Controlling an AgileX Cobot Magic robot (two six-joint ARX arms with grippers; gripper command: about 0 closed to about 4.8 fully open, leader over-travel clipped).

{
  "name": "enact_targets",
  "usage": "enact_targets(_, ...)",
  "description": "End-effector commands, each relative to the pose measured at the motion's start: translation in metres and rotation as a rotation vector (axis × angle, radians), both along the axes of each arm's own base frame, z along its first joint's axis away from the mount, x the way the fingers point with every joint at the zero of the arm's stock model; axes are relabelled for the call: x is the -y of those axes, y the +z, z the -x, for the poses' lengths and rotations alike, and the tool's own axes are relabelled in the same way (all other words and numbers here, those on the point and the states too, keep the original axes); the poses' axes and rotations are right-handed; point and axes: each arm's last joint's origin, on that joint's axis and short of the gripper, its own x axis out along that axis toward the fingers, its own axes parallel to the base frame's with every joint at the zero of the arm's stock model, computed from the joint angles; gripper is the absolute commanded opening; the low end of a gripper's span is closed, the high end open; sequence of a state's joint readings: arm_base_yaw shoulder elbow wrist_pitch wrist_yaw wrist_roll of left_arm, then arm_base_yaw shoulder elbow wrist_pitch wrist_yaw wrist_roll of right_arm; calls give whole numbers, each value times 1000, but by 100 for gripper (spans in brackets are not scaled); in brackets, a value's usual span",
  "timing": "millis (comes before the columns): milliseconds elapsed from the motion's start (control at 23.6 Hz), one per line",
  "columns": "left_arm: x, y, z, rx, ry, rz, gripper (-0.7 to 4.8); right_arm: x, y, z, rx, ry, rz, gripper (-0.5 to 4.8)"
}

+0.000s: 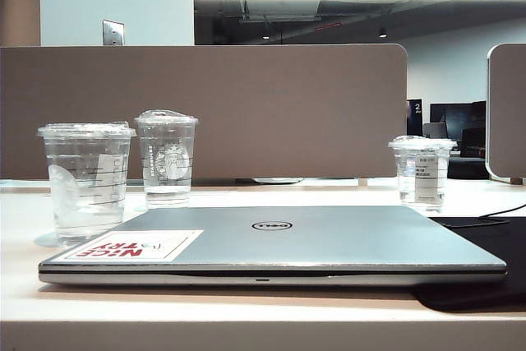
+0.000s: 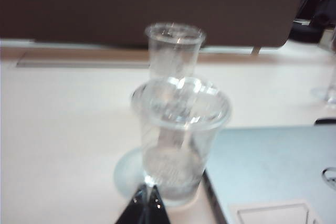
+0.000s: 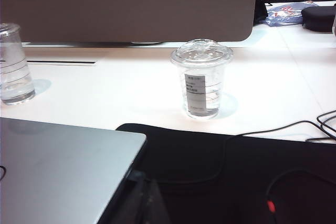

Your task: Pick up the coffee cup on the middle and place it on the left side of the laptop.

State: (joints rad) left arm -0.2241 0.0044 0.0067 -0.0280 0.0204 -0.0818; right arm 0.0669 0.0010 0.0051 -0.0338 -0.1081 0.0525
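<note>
The coffee cup (image 1: pixel 86 178), clear with a flat lid, black lines and a little water, stands on the white table just left of the laptop's (image 1: pixel 279 244) back left corner. In the left wrist view the coffee cup (image 2: pixel 178 140) is right ahead of my left gripper (image 2: pixel 148 196), whose dark fingers are almost shut, and the laptop (image 2: pixel 278 171) lies beside it. My right gripper (image 3: pixel 147 198) shows as a dark wedge, shut, over the black mat by the laptop's (image 3: pixel 58 171) other corner. Neither gripper appears in the exterior view.
A domed-lid clear cup (image 1: pixel 167 158) stands behind the coffee cup, and a smaller labelled cup (image 1: pixel 422 168) stands at the back right (image 3: pixel 201 80). A black mat (image 3: pixel 236 171) with cables (image 3: pixel 315 124) lies right of the laptop. A brown partition (image 1: pixel 205 113) closes the back.
</note>
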Motion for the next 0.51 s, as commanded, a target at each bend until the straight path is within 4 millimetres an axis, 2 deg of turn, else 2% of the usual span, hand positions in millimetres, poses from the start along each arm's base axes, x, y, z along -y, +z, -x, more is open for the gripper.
enact_targets(42,0,-4,0,-41,6,-12,-6,1,0,0,7,-13,0,-5)
enact_targets(508,0,-5,0,-49,5,-8,-5,8,-1,-1,5,-80,0,-5)
